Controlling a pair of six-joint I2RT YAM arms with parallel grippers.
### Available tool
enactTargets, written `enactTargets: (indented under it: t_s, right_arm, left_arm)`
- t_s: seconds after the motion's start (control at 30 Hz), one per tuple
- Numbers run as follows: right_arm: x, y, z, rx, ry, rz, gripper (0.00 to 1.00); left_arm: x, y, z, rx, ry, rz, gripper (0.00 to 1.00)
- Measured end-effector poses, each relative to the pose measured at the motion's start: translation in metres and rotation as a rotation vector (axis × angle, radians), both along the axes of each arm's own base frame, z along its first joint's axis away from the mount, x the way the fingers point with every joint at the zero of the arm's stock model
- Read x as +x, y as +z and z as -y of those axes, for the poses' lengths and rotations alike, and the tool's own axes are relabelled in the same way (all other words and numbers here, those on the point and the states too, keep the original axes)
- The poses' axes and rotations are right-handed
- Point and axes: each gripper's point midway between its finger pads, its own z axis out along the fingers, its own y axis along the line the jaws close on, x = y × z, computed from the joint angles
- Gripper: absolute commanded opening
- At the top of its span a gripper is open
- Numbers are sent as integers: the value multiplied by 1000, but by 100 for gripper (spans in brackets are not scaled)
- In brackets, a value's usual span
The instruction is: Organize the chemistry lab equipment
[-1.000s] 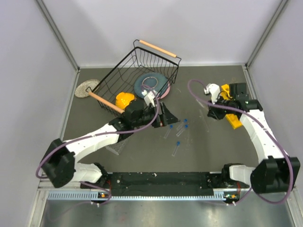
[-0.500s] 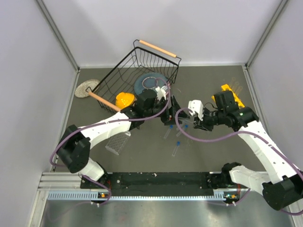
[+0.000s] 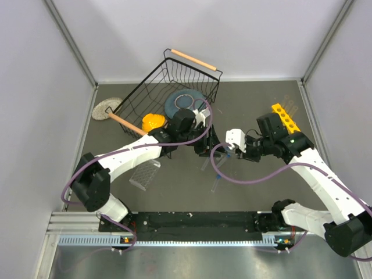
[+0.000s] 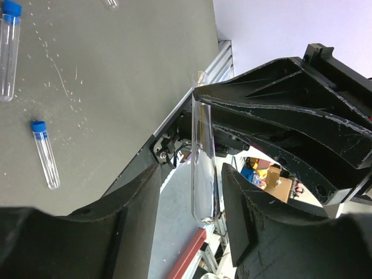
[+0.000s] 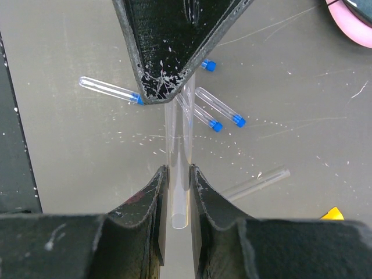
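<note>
A long clear glass tube [image 5: 179, 200] stands between the pads of my right gripper [image 5: 179, 171], which is shut on its open end. Its rounded end [image 4: 202, 174] hangs inside my left gripper [image 4: 192, 171], whose jaws stand open with a small gap on each side of the glass. Both grippers meet above mid-table, the left gripper [image 3: 207, 143] facing the right gripper [image 3: 225, 145]. Blue-capped tubes [image 5: 220, 106] lie on the mat below, with another [image 4: 45, 154] in the left wrist view. The yellow holed rack [image 3: 285, 118] lies at the right, the clear rack [image 3: 144, 174] at the near left.
A black wire basket [image 3: 148, 96] with wooden handles stands at the back, holding a blue plate [image 3: 176, 104] and an orange bowl [image 3: 152, 122]. A round mat [image 3: 106, 108] lies left of it. An uncapped clear tube [image 5: 256, 181] lies on the mat near the capped ones.
My right arm has swung left from the yellow rack to mid-table with the glass tube. My left gripper has moved right to meet it and its jaws have narrowed around the tube's rounded end.
</note>
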Motion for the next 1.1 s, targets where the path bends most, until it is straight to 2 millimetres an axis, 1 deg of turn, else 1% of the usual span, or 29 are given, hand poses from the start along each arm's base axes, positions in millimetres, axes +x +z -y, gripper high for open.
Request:
enactTargets:
  t_s: [0.17,0.3,0.43,0.47,0.57,0.67,0.7,0.8,0.87,0.9,0.97,1.03,1.07,1.1]
  right_arm:
    - [0,-3,-1,-21,18,7,13]
    - [-3,-4,-2,-31,36,11,13]
    - [-4,-5,-3,-45,51,14,14]
    - [-5,-6,-4,-49,57,16,14]
    - [-7,-7,-5,-59,70,17,16]
    - [-7,-8,-5,-62,70,16,34]
    - [-8,-8,-5,-62,65,12,44]
    - [-8,-5,-4,-55,41,-4,61]
    - [-7,5,-3,-32,13,-16,67]
    - [-6,13,-3,-9,-3,-18,70]
    - [1,35,-1,53,-54,-15,70]
    - [9,58,3,129,-114,-12,72]
    - [11,69,4,171,-148,-20,74]
    - [11,79,5,219,-179,-36,80]
  left_arm:
    - [-3,-5,-2,26,-16,3,47]
    - [-6,-9,-2,41,-28,-1,41]
    - [-7,-8,1,42,-41,4,30]
    - [-7,-8,1,41,-42,5,24]
    - [-11,-6,2,32,-58,3,10]
    - [-12,-4,3,26,-66,7,7]
    - [-12,-4,3,26,-67,9,6]
    - [-12,-7,1,27,-62,13,5]
    - [-13,-12,-4,29,-46,31,5]
    - [-16,-14,-9,28,-37,49,5]
    - [-19,-15,-19,27,-14,93,5]
    - [-19,-6,-29,-1,14,181,6]
    - [-19,0,-35,-19,35,238,6]
    - [-18,8,-40,-40,55,297,6]
